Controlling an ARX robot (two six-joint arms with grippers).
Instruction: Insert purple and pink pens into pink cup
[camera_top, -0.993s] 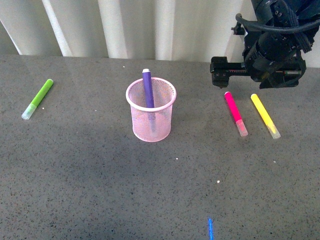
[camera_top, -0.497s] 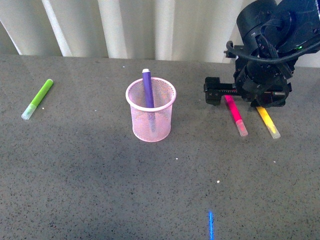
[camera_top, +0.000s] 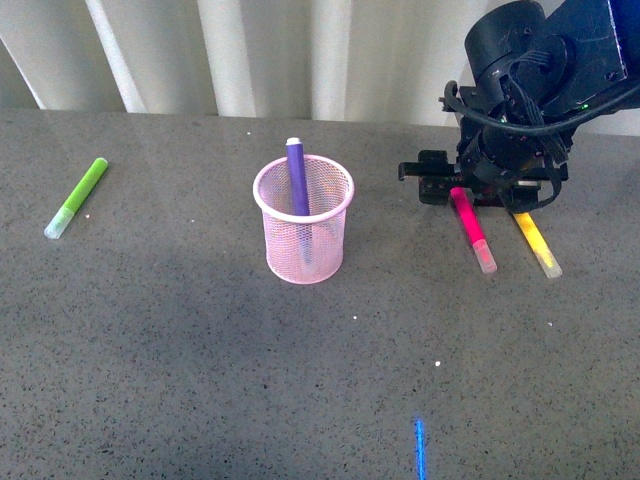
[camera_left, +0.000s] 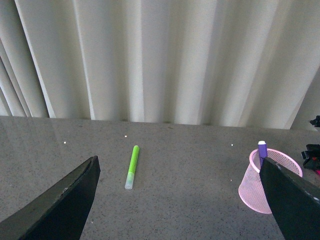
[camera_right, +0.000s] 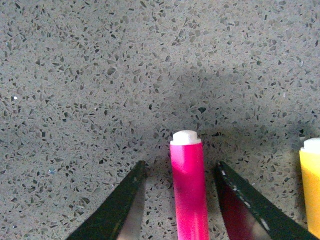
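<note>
The pink cup (camera_top: 303, 250) stands upright near the middle of the worktop (camera_top: 200, 380). The purple pen (camera_top: 296, 178) is inside it, nearly upright, with its pale end poking above the rim. The pink pen (camera_top: 472, 228) lies flat on the worktop at about 3 o'clock from the cup and well apart from it, its pale cap pointing toward 5 o'clock. A yellow marker (camera_top: 535, 243) lies just beside it at its 3 o'clock, roughly parallel and not touching. A green marker (camera_top: 76, 197) lies far off at the cup's 9 o'clock. The right tool (camera_top: 462, 192) is down over the far end of the pink pen. In the right wrist view its fingers (camera_right: 125, 210) are closing on either side of the pen's white-tipped end, with a strip of worktop showing on each side. Whether the fingertips touch the worktop is hard to tell. The left tool (camera_left: 178, 165) is spread wide and holds nothing.
</note>
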